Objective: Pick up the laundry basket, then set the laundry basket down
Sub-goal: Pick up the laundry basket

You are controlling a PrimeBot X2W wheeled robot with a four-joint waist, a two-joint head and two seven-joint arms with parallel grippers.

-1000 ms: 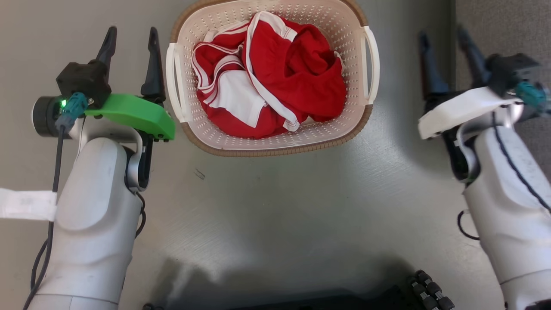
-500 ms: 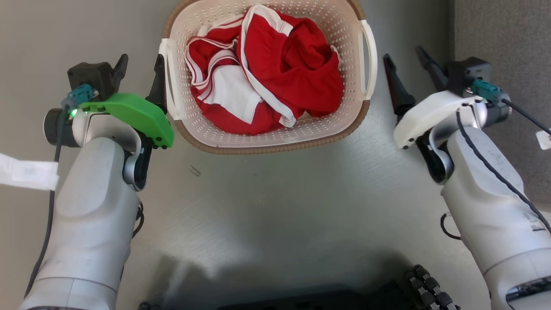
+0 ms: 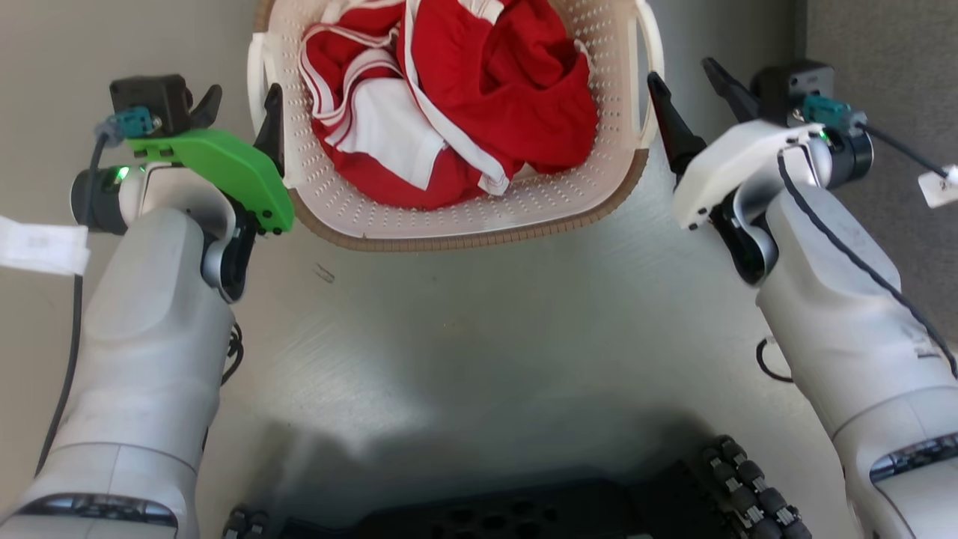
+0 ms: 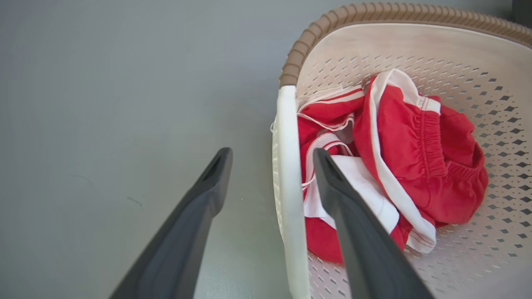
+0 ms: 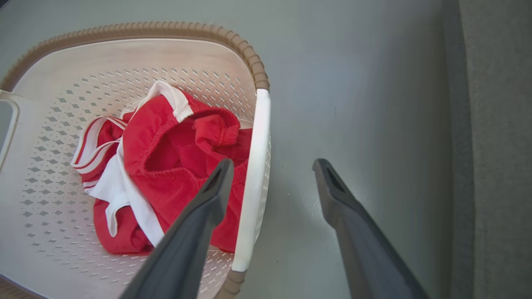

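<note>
Our left pincer point(image 4: 271, 153) and right pincer point(image 5: 272, 162) are released, each straddling a white handle point(image 4: 286, 174) of the laundry basket point(image 3: 524, 206) on the grey floor point(image 3: 479, 337) ahead. We judge it light, stiff plastic holding soft red clothing point(image 3: 509, 97); gripping both handles evenly should keep it level.
</note>
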